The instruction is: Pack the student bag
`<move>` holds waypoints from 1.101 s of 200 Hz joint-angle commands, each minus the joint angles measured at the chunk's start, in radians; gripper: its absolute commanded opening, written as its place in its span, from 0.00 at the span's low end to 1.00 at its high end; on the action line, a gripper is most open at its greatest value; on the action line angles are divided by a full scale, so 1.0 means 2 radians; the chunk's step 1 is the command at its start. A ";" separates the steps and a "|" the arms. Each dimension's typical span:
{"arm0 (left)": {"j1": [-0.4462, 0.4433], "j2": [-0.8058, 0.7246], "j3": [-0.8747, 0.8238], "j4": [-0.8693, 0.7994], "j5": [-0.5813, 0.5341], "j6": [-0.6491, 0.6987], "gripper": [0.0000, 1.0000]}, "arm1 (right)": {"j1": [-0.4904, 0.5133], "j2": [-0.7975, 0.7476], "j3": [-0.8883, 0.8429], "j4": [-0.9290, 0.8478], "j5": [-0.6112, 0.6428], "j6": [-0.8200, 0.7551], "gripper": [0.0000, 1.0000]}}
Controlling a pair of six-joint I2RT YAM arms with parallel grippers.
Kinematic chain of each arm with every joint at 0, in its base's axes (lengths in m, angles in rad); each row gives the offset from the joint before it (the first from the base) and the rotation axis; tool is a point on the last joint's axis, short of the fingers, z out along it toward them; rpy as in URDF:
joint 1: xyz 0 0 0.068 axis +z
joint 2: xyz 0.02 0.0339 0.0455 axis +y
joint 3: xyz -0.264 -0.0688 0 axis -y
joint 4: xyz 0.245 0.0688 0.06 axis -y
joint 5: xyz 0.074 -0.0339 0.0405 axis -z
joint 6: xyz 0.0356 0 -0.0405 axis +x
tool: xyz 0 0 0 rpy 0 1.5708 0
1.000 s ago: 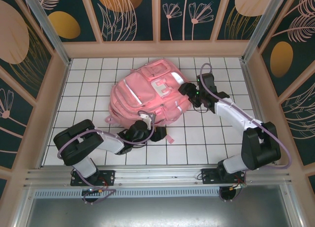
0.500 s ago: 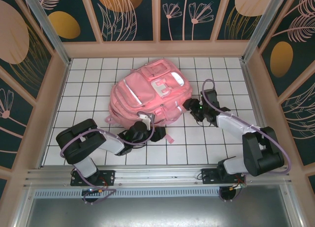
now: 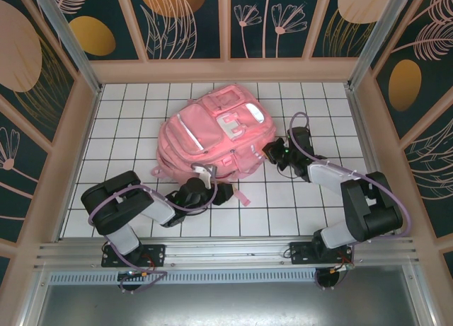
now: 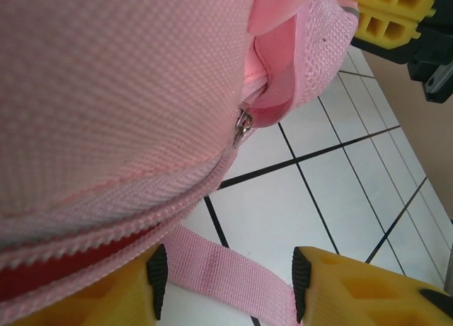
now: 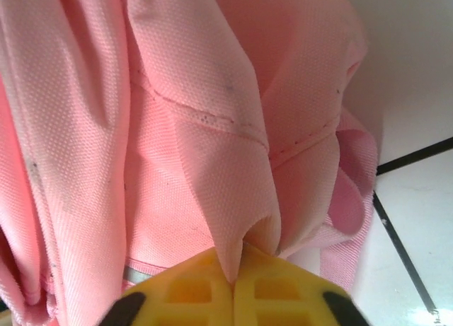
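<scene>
Starting at the left, the left end effector (image 4: 228, 282) sits low at the near edge of the student bag (image 3: 212, 135), its jaws standing partly apart. A flat pink strap (image 4: 212, 264) runs across the white tiled table (image 3: 283, 213) between the two yellow fingers; nothing is clamped, and whether either pad touches the webbing cannot be told. Just above it, the bag's zip line curves past, with a small metal zipper pull (image 4: 243, 126) hanging at the seam.

The bag itself lies flat in the middle of the table, front pockets up, between the two arms.

On the right, the right end effector (image 5: 233, 292) is fully closed at the bag's right edge, pinching a gathered fold of fabric (image 5: 241, 220) between its fingertips.

The risks follow from these grips. The pinch on the right takes only a thin fold of cloth, so a hard pull could let it slip out or simply drag the whole bag sideways rather than tension it. On the left, closing now would likely catch the strap rather than the zipper pull, leaving the zip unmoved. Loose webbing could also snag a finger and tug the bag askew.
</scene>
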 commanded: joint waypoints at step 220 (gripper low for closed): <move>0.038 0.089 -0.007 0.217 0.067 -0.116 0.71 | 0.045 -0.029 0.087 -0.007 -0.015 0.166 0.00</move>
